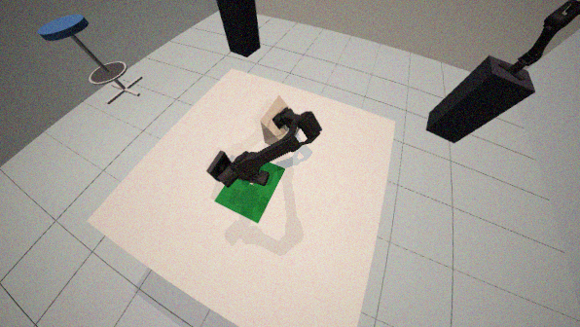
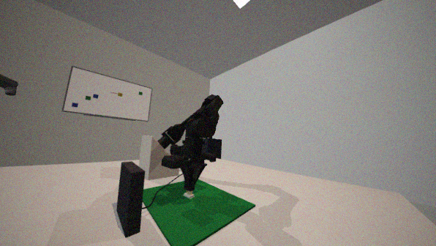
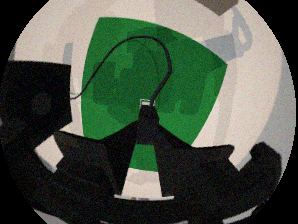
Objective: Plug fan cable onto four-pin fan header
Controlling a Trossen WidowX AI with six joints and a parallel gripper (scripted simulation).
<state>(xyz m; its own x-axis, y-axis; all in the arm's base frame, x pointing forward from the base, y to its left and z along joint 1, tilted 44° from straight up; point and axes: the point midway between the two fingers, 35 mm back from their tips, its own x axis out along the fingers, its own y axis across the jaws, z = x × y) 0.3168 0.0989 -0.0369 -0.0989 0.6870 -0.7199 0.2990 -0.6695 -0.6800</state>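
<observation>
The green board lies flat. My gripper points down and is shut on the fan plug, with its tips just above the small white header. The plug is mostly hidden by the fingers; whether it is seated all the way cannot be seen. The black cable runs from the fingertips in an arc over the board to the upright black fan block.
The fan block stands beside the board's edge, near the arm. A pale tan block stands behind the board. Farther off are a blue stool and dark pedestals.
</observation>
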